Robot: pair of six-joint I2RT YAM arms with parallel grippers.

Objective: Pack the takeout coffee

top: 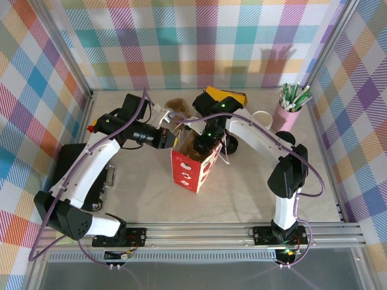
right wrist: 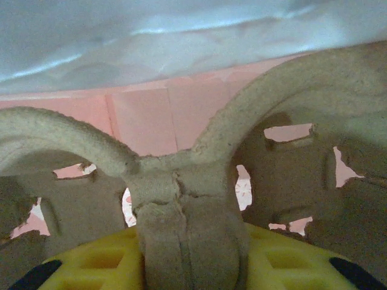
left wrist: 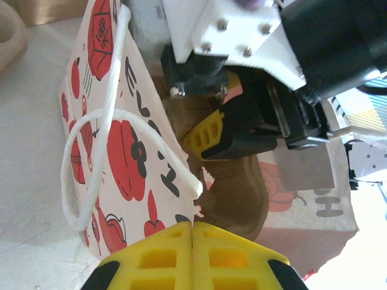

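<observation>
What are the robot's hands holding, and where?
The right gripper pinches the brown cup carrier by its middle ridge. The left gripper seems to pinch the top edge of the paper bag.

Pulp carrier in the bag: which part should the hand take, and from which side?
The centre rib of the pulp carrier, from the open top of the paper bag. It is a thin raised ridge between the curved cup wells, and the right hand pinches it there.
</observation>
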